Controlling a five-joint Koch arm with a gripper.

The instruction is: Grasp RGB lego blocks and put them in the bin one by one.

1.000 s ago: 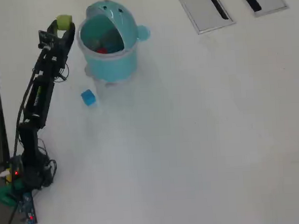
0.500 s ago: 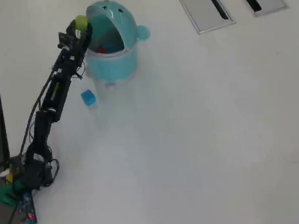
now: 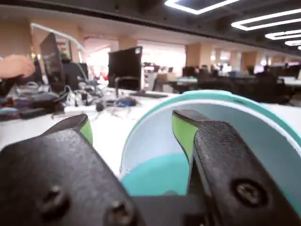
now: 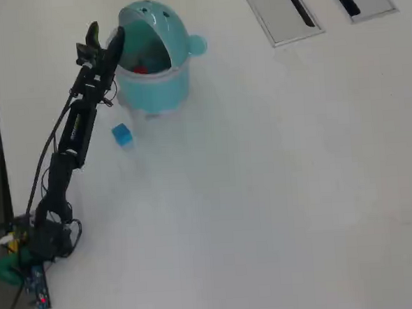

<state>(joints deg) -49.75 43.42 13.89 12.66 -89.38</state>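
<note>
The white table [image 4: 278,192] held the turquoise bin [image 4: 161,87], lid tipped back, a red block [image 4: 139,69] inside; the gripper [image 4: 105,33] hung spread and empty at its rim, the blue block [image 4: 121,135] lying beside the bin

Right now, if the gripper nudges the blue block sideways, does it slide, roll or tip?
Probably slides: the blue block looks cube-like, lying flat on the smooth white table, so no rolling. It's small and plastic-looking, likely light, so a fast nudge may skitter it. Tipping seems unlikely with a low push.
</note>
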